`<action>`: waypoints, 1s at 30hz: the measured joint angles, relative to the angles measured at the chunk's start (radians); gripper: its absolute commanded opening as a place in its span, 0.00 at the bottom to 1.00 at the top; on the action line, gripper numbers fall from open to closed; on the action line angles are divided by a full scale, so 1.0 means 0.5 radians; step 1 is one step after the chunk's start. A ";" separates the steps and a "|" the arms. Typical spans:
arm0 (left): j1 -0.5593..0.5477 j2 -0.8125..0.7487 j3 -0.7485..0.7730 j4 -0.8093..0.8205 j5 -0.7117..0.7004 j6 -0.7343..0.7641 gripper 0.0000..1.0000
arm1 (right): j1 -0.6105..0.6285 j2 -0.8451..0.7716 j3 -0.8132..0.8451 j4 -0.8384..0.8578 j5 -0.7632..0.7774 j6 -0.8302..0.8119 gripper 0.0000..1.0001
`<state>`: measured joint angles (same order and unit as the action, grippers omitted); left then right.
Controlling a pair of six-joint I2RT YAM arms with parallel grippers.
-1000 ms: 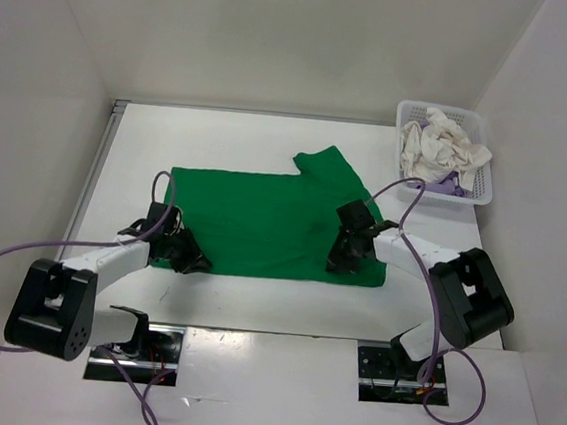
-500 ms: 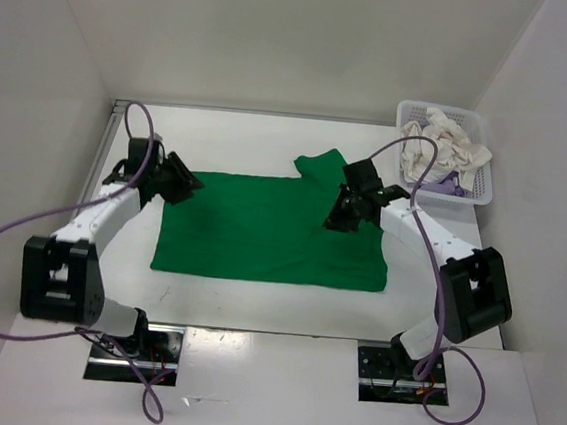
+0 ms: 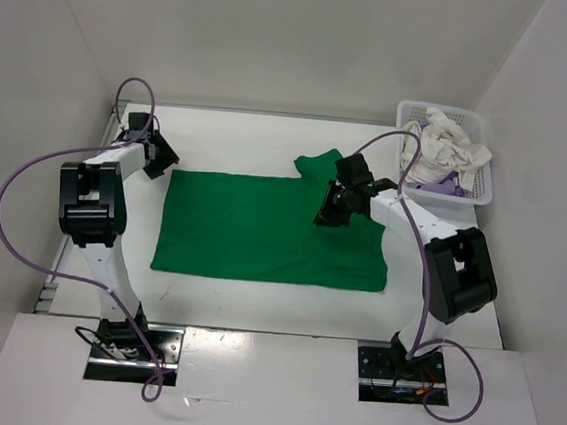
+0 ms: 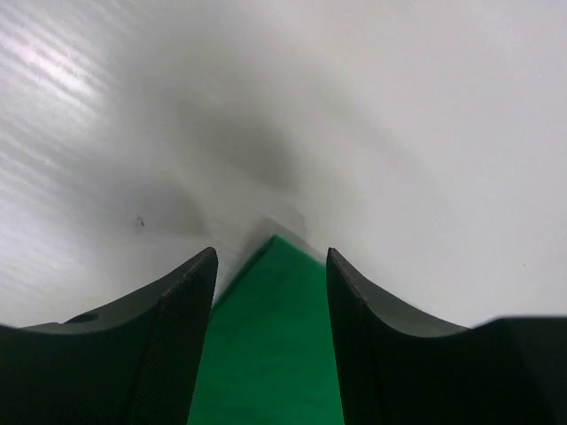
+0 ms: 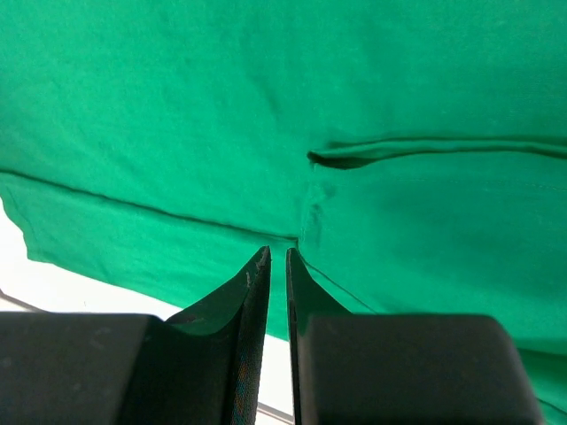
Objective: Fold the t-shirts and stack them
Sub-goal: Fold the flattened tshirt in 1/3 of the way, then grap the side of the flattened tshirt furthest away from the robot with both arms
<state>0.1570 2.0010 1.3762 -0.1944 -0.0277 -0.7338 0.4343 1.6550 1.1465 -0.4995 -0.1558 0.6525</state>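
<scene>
Green soft cloth t-shirt (image 3: pixel 262 231) lies flat, spread in middle of white table (image 3: pixel 260 140). Left gripper (image 3: pixel 161 157) at shirt's far left corner, jaws apart, nothing between them. Right gripper (image 5: pixel 276 254) low over shirt near far right sleeve, jaws almost together, thin slit left; hard to tell if they nip cloth. White-cream t-shirt (image 3: pixel 440 147) and light purple t-shirt (image 3: pixel 454 188) bunched in white plastic lattice basket (image 3: pixel 478 196), far right corner.

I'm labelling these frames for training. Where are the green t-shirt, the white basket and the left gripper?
green t-shirt (image 3: pixel 272 231), top view, middle of the flat body.
white basket (image 3: pixel 486 177), top view, its right wall.
left gripper (image 4: pixel 271 252), left wrist view, midway between the fingertips.
</scene>
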 measured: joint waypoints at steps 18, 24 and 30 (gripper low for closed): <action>-0.102 0.159 0.128 -0.002 -0.083 0.172 0.33 | -0.001 0.266 0.225 0.040 -0.088 -0.028 0.25; -0.101 0.159 0.128 -0.027 -0.088 0.203 0.14 | -0.053 0.442 0.556 0.042 -0.077 -0.076 0.44; -0.101 0.159 0.127 -0.031 -0.092 0.202 0.07 | -0.262 0.732 0.957 0.058 0.045 -0.154 0.57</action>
<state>0.1066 2.0808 1.4399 -0.2096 -0.0734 -0.6327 0.3035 2.0212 1.6249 -0.4706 -0.1333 0.5755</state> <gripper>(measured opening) 0.089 0.556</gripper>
